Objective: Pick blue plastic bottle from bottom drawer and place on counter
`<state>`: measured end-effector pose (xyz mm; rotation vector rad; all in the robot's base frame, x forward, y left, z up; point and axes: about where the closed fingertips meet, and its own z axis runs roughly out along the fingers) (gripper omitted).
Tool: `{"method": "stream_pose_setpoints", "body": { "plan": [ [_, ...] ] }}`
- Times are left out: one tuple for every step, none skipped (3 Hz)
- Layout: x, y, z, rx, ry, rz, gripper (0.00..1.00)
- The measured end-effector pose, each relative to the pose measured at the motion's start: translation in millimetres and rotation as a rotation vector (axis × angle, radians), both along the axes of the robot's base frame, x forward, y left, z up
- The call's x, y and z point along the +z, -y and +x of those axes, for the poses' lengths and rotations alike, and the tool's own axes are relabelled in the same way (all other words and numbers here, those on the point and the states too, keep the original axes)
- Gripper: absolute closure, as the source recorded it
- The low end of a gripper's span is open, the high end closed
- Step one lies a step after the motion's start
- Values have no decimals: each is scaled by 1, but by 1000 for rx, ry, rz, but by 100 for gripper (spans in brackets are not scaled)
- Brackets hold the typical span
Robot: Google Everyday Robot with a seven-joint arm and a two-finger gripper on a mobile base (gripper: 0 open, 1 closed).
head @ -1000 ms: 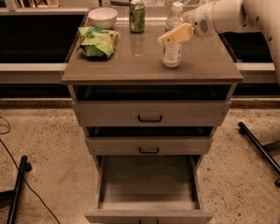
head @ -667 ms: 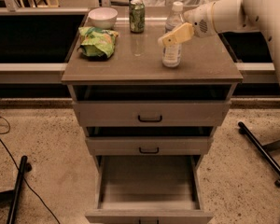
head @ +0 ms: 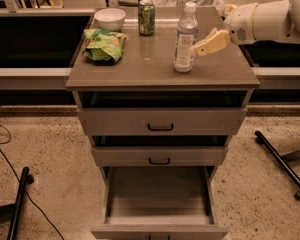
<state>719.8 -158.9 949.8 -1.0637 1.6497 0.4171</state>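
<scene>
Change: beige gripper (head: 210, 43) has drawn back off the bottle to the counter's right edge; it is open, and it holds nothing.
Bottle: slim clear plastic bottle with white cap (head: 185, 36), upright on the glossy grey-brown counter (head: 155, 71), right of centre; placing looks done.
Drawer: deep grey bottom drawer (head: 157, 196), below the counter, pulled out, bare inside.
Bowl: white bowl (head: 109, 19), at the counter's back left; contents unseen.

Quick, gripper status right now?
Gripper: open; it is just right of the blue plastic bottle, which stands on the counter.

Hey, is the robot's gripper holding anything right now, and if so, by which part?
No, nothing: the gripper is close beside the blue plastic bottle at label height, and the bottle stands upright on the counter.
</scene>
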Motion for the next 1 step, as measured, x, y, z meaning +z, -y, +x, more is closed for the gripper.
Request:
{"method": "stream_pose_setpoints", "body": {
  "plan": [
    [0, 0, 0, 1, 1, -2, 0]
  ]
}}
